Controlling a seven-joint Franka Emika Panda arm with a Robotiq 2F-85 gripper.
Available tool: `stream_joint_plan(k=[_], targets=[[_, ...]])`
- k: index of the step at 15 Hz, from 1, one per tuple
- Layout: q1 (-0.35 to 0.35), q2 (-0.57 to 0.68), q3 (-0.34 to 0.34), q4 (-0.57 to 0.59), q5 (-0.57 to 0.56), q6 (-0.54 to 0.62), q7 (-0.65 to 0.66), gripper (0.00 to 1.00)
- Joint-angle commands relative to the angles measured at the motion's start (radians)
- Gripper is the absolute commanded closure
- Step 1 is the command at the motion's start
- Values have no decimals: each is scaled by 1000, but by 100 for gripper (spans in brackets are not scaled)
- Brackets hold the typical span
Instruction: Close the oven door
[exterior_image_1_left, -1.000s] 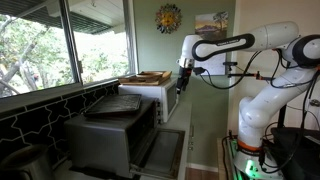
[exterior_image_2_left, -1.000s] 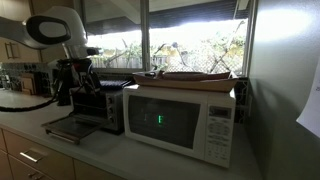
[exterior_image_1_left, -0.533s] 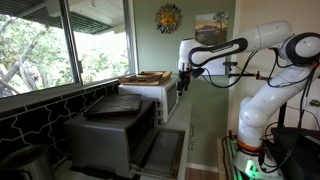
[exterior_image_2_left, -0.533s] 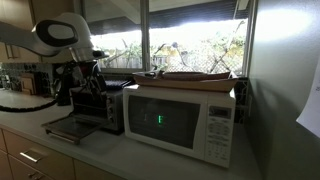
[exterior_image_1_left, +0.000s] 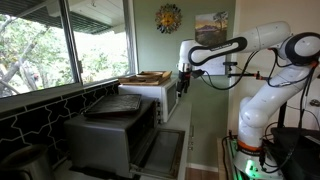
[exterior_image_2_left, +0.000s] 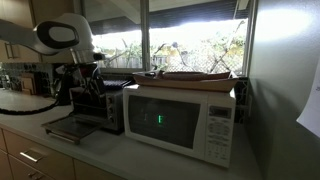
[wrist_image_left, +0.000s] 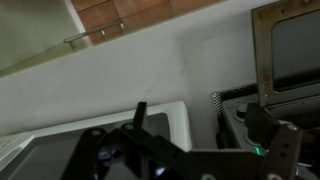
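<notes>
oven door (exterior_image_1_left: 165, 155) (exterior_image_2_left: 65, 128) down in both ext views; jaws in wrist view, open

- No word, number, label or brand can be read in any view.
- The microwave (exterior_image_2_left: 215, 128) has a green reflection in its door glass, but its display is dark.
</notes>
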Motion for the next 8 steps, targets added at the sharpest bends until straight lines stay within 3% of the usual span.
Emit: stream_joint_plan(k=[1, 8], targets=[[64, 9, -88, -79, 142, 33, -90, 0], [140, 48, -212, -242, 433, 103, -362, 0]])
